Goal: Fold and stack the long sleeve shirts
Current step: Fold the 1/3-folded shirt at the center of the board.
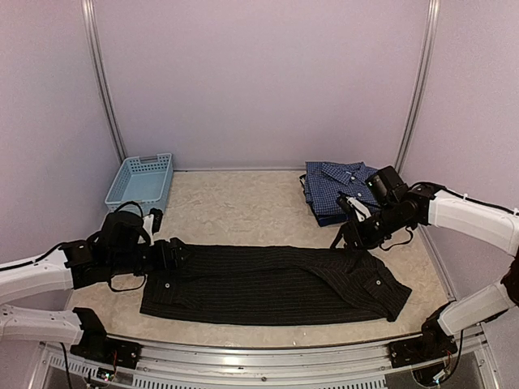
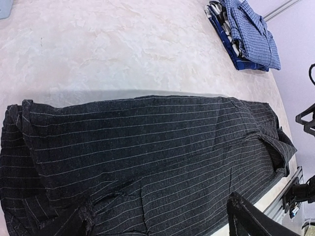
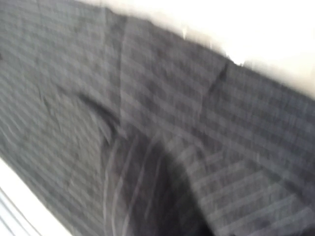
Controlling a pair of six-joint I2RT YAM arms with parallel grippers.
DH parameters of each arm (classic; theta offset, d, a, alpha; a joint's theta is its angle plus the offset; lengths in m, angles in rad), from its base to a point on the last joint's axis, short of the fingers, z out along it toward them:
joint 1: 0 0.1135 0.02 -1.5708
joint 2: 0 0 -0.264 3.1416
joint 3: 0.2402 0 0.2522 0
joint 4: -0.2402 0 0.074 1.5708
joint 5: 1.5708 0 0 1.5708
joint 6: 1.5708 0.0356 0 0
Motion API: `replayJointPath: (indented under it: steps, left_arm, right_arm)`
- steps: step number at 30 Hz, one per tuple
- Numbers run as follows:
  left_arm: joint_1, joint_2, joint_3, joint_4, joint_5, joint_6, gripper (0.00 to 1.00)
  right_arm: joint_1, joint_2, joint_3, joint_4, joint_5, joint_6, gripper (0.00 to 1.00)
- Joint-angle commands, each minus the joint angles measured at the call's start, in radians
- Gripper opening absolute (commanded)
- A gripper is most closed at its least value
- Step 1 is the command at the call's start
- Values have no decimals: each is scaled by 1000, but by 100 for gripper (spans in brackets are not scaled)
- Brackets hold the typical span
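The black pinstriped shirt (image 1: pixel 276 284) lies flat as a long band across the front of the table. It fills the left wrist view (image 2: pixel 157 142) and the blurred right wrist view (image 3: pixel 197 123). The blue check shirt (image 1: pixel 340 185) lies folded at the back right, also seen in the left wrist view (image 2: pixel 251 34). My left gripper (image 1: pixel 174 253) hovers over the black shirt's left end, its fingers (image 2: pixel 241 216) spread wide and empty. My right gripper (image 1: pixel 350 233) is over the shirt's back edge, right of centre. Its fingers are lost in blur.
A light blue plastic basket (image 1: pixel 142 180) stands at the back left. Bare pale tabletop (image 1: pixel 243 207) lies between the basket and the blue shirt. A metal rail (image 1: pixel 268 356) runs along the front edge.
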Motion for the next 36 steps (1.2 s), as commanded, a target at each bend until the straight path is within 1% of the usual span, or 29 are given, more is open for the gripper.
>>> replayJointPath:
  steps: [1, 3, 7, 14, 19, 23, 27, 30, 36]
  left_arm:
    - [0, 62, 67, 57, -13, 47, 88]
    - [0, 109, 91, 77, -20, 59, 88]
    - [22, 204, 97, 175, -3, 88, 88]
    - [114, 417, 77, 330, 57, 105, 88]
    - [175, 531, 67, 400, 49, 133, 88]
    - [215, 610, 91, 416, 67, 162, 88]
    - [220, 700, 127, 404, 76, 174, 88]
    - [221, 735, 128, 402, 78, 175, 89]
    - [226, 743, 117, 398, 46, 185, 90]
  right_arm:
    - [8, 32, -4, 179, 13, 52, 54]
    - [8, 64, -14, 237, 16, 71, 53]
    - [7, 141, -30, 342, 7, 97, 53]
    - [8, 276, -31, 404, -7, 107, 52]
    - [8, 344, -37, 414, -2, 105, 50]
    - [8, 338, -91, 425, 25, 116, 50]
    - [13, 314, -167, 461, 71, 121, 49]
    - [32, 295, -215, 467, 156, 118, 50]
    - [41, 235, -279, 476, 319, 120, 52]
